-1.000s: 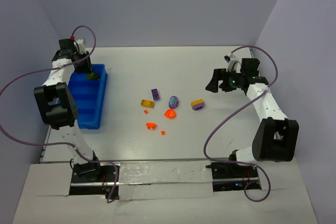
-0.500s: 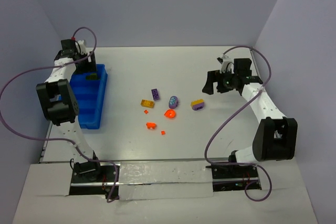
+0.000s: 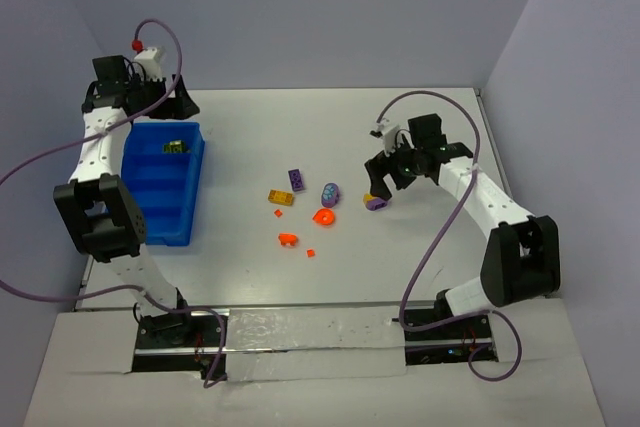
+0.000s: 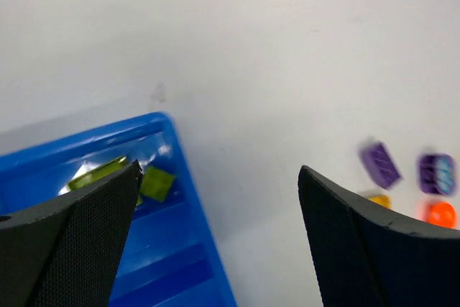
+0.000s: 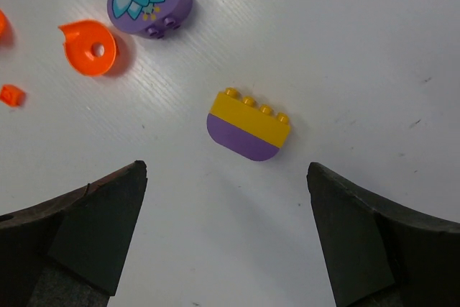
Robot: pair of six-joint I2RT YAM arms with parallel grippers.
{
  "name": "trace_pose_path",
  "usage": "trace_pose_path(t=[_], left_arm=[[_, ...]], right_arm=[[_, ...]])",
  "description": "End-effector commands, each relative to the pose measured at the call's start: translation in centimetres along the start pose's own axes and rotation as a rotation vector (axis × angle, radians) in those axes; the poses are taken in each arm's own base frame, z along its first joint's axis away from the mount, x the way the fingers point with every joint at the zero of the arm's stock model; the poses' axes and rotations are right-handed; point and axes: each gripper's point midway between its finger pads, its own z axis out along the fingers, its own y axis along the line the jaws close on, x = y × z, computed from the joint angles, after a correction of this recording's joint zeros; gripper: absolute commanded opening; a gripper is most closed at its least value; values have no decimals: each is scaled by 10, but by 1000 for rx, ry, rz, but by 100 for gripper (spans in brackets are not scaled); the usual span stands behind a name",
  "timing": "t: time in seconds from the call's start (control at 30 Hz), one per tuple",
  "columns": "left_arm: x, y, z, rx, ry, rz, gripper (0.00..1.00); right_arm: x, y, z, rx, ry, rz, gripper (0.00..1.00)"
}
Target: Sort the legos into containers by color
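Orange bits are lying nearest the arm bases: a tiny chip (image 3: 311, 252), a small orange brick (image 3: 288, 239) and, slightly farther, an orange ring piece (image 3: 324, 216). Beyond these, a yellow brick (image 3: 281, 197), a rounded purple piece (image 3: 330, 193) with a printed flower and a yellow-and-purple brick (image 3: 376, 201) are being shown in a loose row on the white table (image 3: 420, 277), with a purple brick (image 3: 297, 180) just behind. The right gripper (image 3: 378, 185) is being held spread wide right above the yellow-and-purple brick; in the wrist view this brick is sitting between and just ahead of the two fingers (image 5: 93, 228), untouched. At the left the blue tray (image 3: 160, 227) is lying, with olive-green pieces (image 3: 175, 147) resting in its farthest compartment. The left gripper (image 3: 178, 105) is being held wide apart and empty over the tray's far corner, well apart from the loose bricks
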Motion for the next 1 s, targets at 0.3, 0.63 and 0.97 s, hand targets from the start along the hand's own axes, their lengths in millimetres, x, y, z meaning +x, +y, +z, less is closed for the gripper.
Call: trace_pose_path(t=[0.3, 0.63, 0.97], left_arm=[[12, -128, -41, 534, -29, 265, 99], [22, -153, -43, 580, -25, 245, 99], [31, -156, -40, 576, -21, 240, 99]], right_arm=[[27, -5, 25, -242, 173, -666, 99], [37, -21, 56, -303, 237, -794, 98], [55, -23, 70, -353, 283, -880, 96]])
